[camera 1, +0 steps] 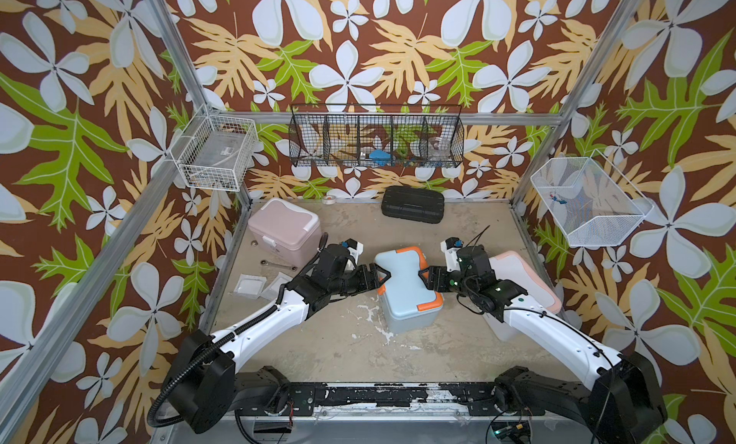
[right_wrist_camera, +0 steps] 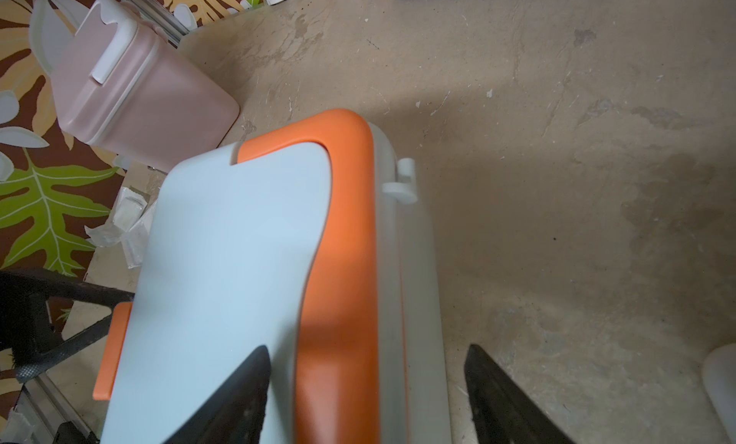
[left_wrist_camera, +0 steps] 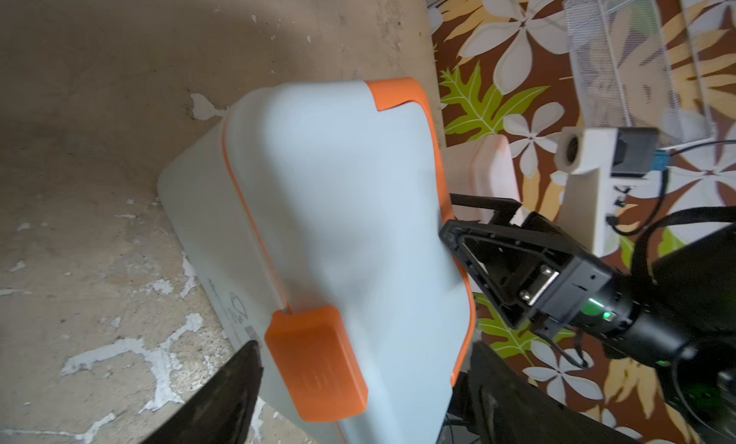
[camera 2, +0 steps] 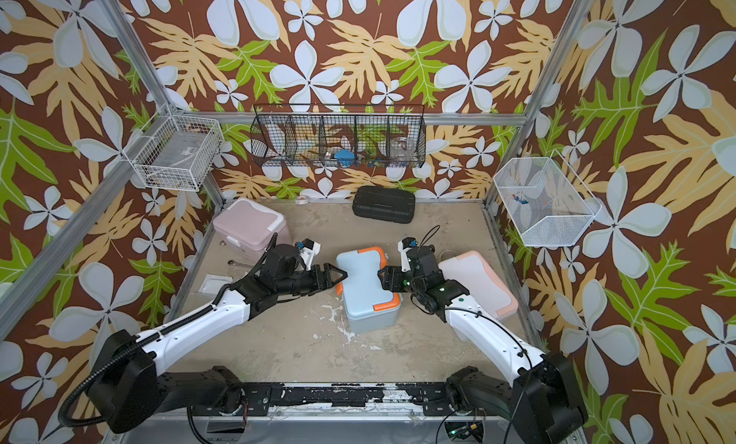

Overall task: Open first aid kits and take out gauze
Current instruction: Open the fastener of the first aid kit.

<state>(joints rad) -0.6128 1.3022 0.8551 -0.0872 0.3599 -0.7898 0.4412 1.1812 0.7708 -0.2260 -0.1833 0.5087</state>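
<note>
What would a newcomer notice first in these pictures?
Probably the light blue plastic box with orange trim, lid closed, in the middle of the worn beige table, with the left gripper and the right gripper poised at its opposite sides. All around, brown wallpaper with white flowers and green leaves covers every wall. A dusty pink plastic box with white trim sits closed at the back left.

You see walls (camera 1: pixel 358 43) papered brown with white flowers and green leaves, aluminium frame (camera 1: pixel 179 51), worn beige tabletop (camera 1: pixel 342 342) flecked white, black wire basket (camera 1: pixel 376 137) on the back wall, white wire basket (camera 1: pixel 217 151) and white mesh basket (camera 1: pixel 585 201) on the side walls
</note>
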